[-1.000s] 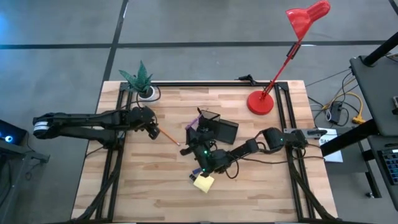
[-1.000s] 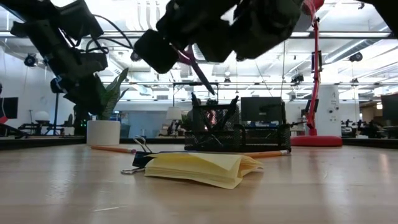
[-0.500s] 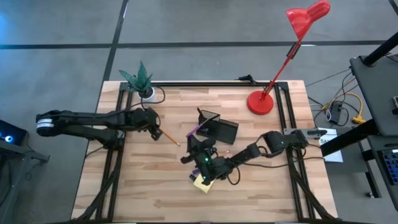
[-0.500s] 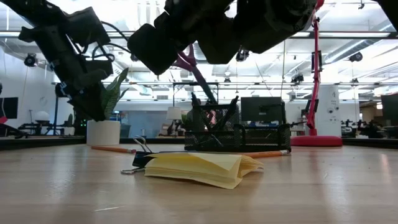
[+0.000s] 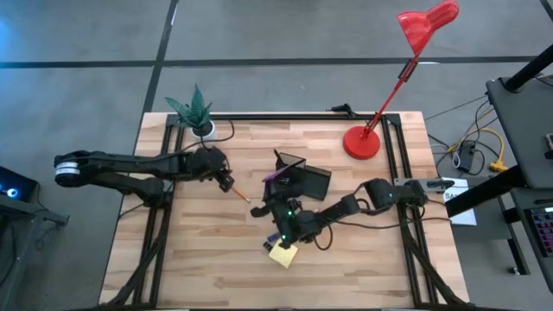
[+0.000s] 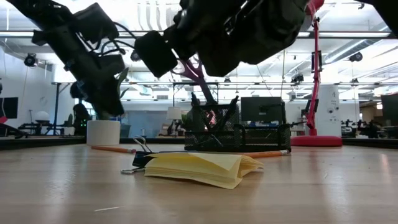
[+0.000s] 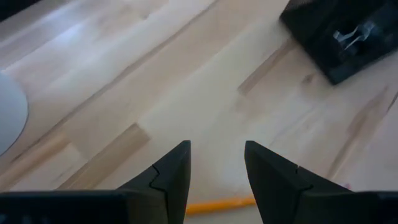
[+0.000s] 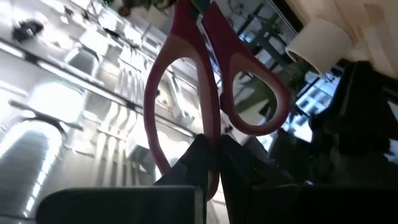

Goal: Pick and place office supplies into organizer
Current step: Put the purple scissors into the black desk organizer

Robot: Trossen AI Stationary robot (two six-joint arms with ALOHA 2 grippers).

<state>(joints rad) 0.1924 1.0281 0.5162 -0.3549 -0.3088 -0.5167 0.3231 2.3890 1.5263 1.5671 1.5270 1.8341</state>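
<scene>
We see the right claw [image 5: 278, 206] raised over the middle of the pale wooden bench [image 5: 207, 259], its fingers pinched tight on the purple-handled scissors [image 5: 278, 175]. In the right wrist view the looped handles [image 8: 211, 81] stand up from between the dark fingers [image 8: 200, 163], with no gap showing there. From above, the handles lie against the near-left corner of the black mesh organizer [image 5: 304, 178], a small rectangular tray with compartments; whether they touch it we cannot tell. In the low view the scissors [image 6: 194, 71] hang in the air over that organizer [image 6: 239, 134].

The left claw [image 5: 226, 180] hovers over the left half of the bench, its jaws parted to a moderate gap and holding nothing. The left wrist view shows its two dark fingers [image 7: 171, 174] apart, with a stretch of the orange pencil [image 7: 221, 203] lying on the bench below them. From above, that pencil [image 5: 238, 193] lies slantwise just beside the claw, between it and the organizer.

The square yellow sticky-note pad [image 5: 282, 253] lies on the bench nearer the front edge, below the right arm. In the low view a black binder clip [image 6: 140, 160] rests against its left side, touching the pad [image 6: 202, 168].

The potted green plant [image 5: 195, 110] stands at the far-left corner, and the red desk lamp [image 5: 363, 142] stands near the far-right corner.
</scene>
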